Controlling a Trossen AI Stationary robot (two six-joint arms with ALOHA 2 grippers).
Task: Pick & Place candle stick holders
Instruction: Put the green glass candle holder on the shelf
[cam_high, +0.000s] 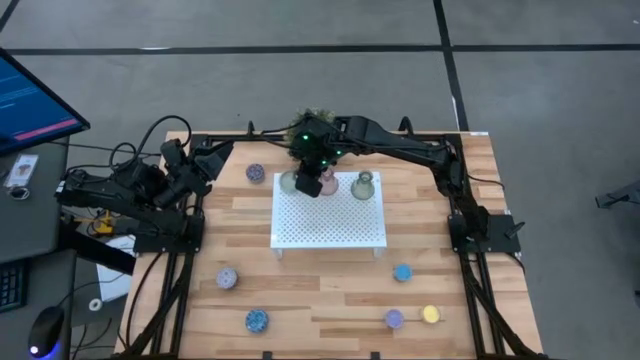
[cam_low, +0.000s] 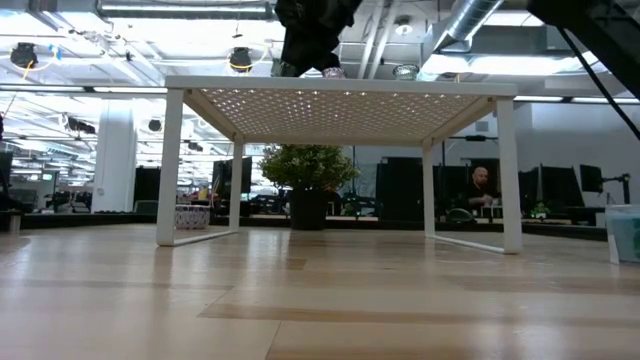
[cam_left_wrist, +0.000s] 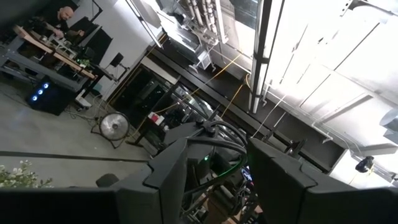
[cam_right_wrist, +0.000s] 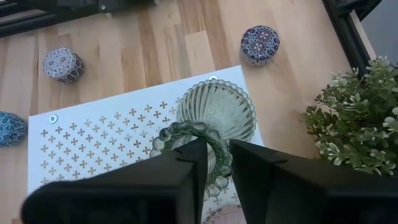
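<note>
My right gripper (cam_high: 318, 180) stands over the far edge of the white perforated tray (cam_high: 330, 225). It is shut on a dull green vase-shaped holder (cam_high: 328, 184). A pink-brown vase holder stands on the tray just right of it, and shows from above in the right wrist view (cam_right_wrist: 214, 112). Another green one (cam_high: 363, 184) stands to its right. Six round pucks lie on the table. My left gripper (cam_high: 190, 165) is open and empty, folded back at the table's left edge. My right gripper has the green holder's rim between its two fingers (cam_right_wrist: 186, 171), and only a sliver of the pink-brown one shows at the bottom edge of the right wrist view. The fingers come from above, slanting toward the table's left. The holder's foot (cam_low: 333, 71) is at the tray top.
A speckled purple puck (cam_high: 255, 172) lies left of the tray. A lilac puck (cam_high: 227, 278) and a blue speckled puck (cam_high: 257, 320) lie at the near left. Blue (cam_high: 402, 272), lilac (cam_high: 394, 318) and yellow (cam_high: 430, 314) pucks lie at the near right. A potted plant (cam_right_wrist: 360, 118) stands behind the tray.
</note>
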